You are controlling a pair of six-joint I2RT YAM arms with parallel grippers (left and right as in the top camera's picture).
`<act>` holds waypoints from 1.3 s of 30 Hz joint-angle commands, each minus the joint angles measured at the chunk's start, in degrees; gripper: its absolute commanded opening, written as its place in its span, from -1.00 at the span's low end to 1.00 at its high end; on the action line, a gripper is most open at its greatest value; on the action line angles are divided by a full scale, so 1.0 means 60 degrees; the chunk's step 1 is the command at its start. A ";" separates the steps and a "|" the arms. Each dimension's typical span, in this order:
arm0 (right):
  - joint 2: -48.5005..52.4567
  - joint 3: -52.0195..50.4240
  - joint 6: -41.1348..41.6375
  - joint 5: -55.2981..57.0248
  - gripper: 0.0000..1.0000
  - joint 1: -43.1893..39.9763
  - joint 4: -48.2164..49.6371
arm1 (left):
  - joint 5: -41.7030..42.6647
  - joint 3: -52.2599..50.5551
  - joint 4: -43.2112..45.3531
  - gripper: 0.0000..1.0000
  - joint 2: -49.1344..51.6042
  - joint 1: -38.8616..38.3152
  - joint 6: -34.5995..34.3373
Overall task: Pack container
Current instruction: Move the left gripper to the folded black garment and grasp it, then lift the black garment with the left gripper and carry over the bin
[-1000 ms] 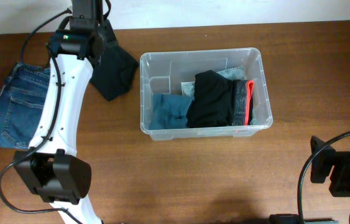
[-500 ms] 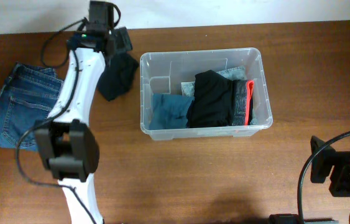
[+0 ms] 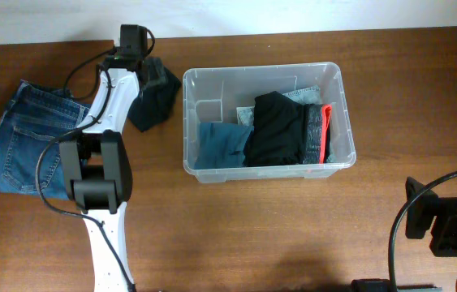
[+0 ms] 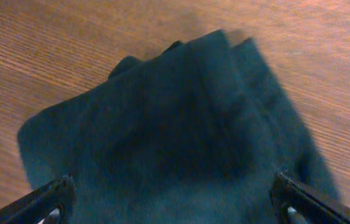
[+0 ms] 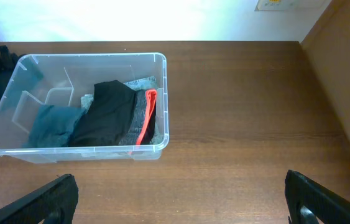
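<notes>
The large rectangular clear plastic container (image 3: 208, 107) with rounded corners stands upright near the middle of the brown wooden table (image 3: 293, 231), with its long side across the overhead view. In the right wrist view its rim (image 5: 91, 56) is seen from the front.

Inside it lie folded clothes. A teal garment (image 3: 222, 144) is at the left end and a black garment (image 3: 277, 128) is in the middle. A grey garment with a red band (image 3: 323, 134) is at the right end, and a pale patterned cloth (image 3: 247, 116) shows from under the black one.

Just beside the left wall of the container a dark folded garment (image 3: 151, 105) lies flat on the table. The left gripper (image 4: 178, 200) is over this garment with its jaws spread wide, one finger at each side of the cloth. I cannot tell if the fingers touch it.

Further left, well apart from the container, a pair of blue denim jeans (image 3: 25, 138) lies on the table.

The right gripper (image 5: 184, 199) is near the front right corner of the table, well apart from the container. Its jaws are spread wide with nothing between them.
</notes>
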 commanded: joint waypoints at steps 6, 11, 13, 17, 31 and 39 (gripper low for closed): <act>0.0033 0.0015 0.0051 0.0109 0.97 -0.0062 0.0029 | 0.0142 0.0036 -0.0047 0.98 0.0681 0.0058 0.0171; 0.0033 0.0015 0.0051 0.0109 0.97 -0.0062 0.0033 | 0.0138 0.0047 -0.1115 0.98 0.0659 0.0058 0.0171; 0.0033 0.0015 0.0051 0.0109 0.97 -0.0062 0.0033 | 0.0142 0.0047 -0.1683 0.98 0.0659 0.0058 0.0168; 0.0033 0.0015 0.0051 0.0109 0.97 -0.0062 0.0033 | 0.0146 0.0047 -0.2776 0.99 0.0659 0.0062 0.0168; 0.0033 0.0015 0.0051 0.0109 0.97 -0.0062 0.0033 | 0.0382 0.0047 -0.4739 0.99 0.0659 0.0058 0.0171; 0.0033 0.0015 0.0051 0.0109 0.97 -0.0062 0.0033 | 0.1523 0.0047 -0.4819 0.98 0.0663 0.0058 0.0175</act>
